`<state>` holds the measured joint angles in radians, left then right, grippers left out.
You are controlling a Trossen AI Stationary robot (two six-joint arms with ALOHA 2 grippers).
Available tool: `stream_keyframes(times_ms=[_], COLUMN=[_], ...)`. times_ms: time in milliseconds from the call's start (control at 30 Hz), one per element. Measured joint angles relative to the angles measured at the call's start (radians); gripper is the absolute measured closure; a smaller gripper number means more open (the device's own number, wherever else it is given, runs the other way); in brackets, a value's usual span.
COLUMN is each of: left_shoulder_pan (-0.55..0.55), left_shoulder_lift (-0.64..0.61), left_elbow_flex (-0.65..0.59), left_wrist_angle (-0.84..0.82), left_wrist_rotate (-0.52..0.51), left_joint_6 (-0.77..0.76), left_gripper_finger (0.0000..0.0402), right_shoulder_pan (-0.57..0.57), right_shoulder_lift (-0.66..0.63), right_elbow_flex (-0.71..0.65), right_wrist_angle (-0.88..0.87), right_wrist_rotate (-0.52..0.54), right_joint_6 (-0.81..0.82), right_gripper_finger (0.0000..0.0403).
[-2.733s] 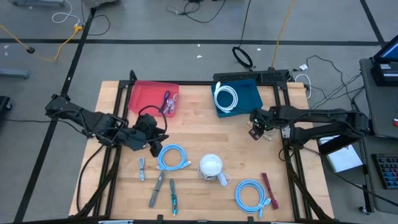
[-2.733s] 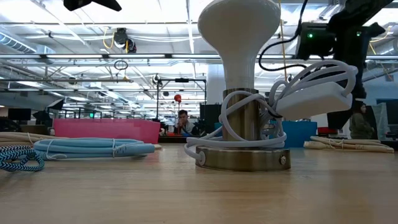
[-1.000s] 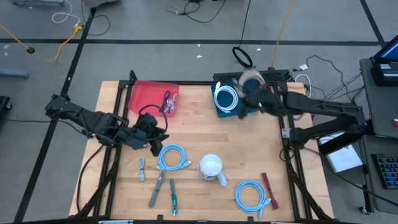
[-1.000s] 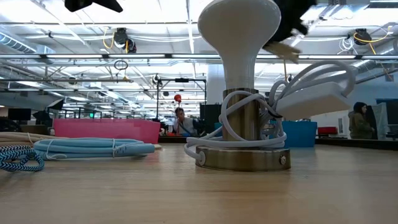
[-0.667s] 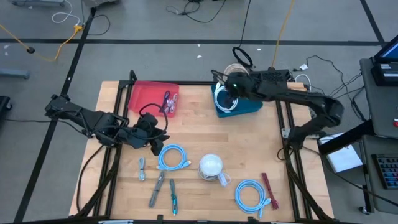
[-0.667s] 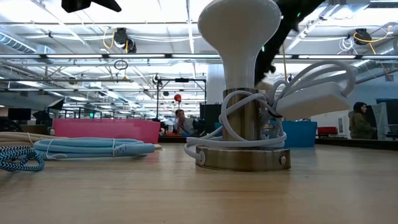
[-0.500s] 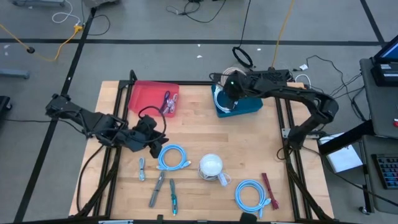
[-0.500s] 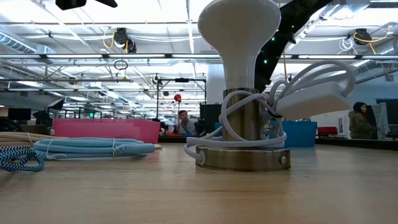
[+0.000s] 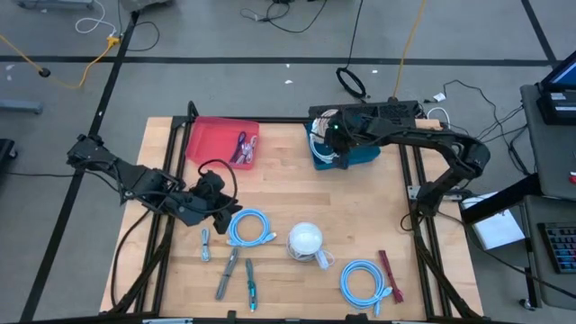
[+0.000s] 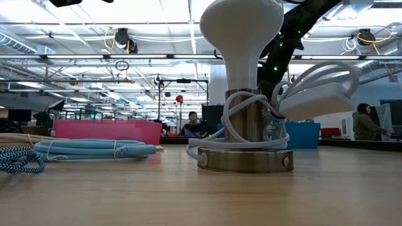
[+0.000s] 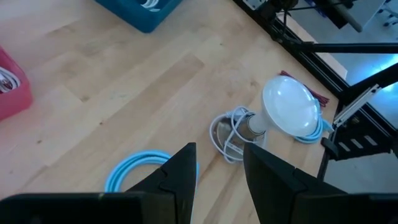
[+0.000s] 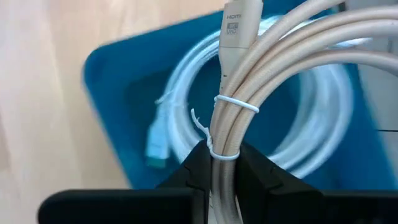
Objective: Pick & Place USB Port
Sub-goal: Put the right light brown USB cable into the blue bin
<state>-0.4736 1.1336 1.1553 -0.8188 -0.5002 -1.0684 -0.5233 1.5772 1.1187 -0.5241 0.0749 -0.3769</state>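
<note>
A beige braided cable bundle [image 12: 249, 68], tied with a white twist tie and ending in a plug marked HDMI, hangs over the blue bin [image 12: 118, 81] at the table's far side. My right gripper [image 12: 217, 168] is shut on it; the high view shows this gripper [image 9: 328, 128] above the bin's [image 9: 360, 148] left part. A white coiled cable [image 12: 180, 124] lies in the bin. My left gripper [image 11: 217, 180] stands open and empty above the table's left middle [image 9: 216, 193], beside a light blue cable coil [image 11: 134, 171]. My right gripper pinches the beige bundle between its two fingers [image 12: 196, 168], just below the white twist tie [image 12: 221, 152], with several strands together. The bundle runs on past the fingers, lifted clear above the bin and the white cable in it.
A red bin [image 9: 220, 139] holding small cables stands at the far left. A white lamp [image 9: 306, 241] wrapped in its cord sits near the centre front. Light blue coils [image 9: 247, 227] [image 9: 364, 281], small tools [image 9: 229, 270] and a dark red strip [image 9: 389, 274] lie along the near side.
My right gripper has shut on the beige bundle beside the blue bin and carried it toward the table's left, to above the bin's left part.
</note>
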Motion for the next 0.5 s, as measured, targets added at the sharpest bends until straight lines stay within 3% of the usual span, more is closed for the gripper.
stream_keyframes(times_ms=[500], left_shoulder_pan=[0.001], left_shoulder_lift=[0.0], left_elbow_flex=[0.0], left_wrist_angle=[-0.001], left_wrist_rotate=[-0.007], left_joint_6=[0.003], left_gripper_finger=[0.0266], right_shoulder_pan=[0.1], right_shoulder_lift=[0.001], right_elbow_flex=[-0.166], right_wrist_angle=[0.093], right_wrist_rotate=[0.005], right_joint_6=[0.079], right_gripper_finger=[0.0359])
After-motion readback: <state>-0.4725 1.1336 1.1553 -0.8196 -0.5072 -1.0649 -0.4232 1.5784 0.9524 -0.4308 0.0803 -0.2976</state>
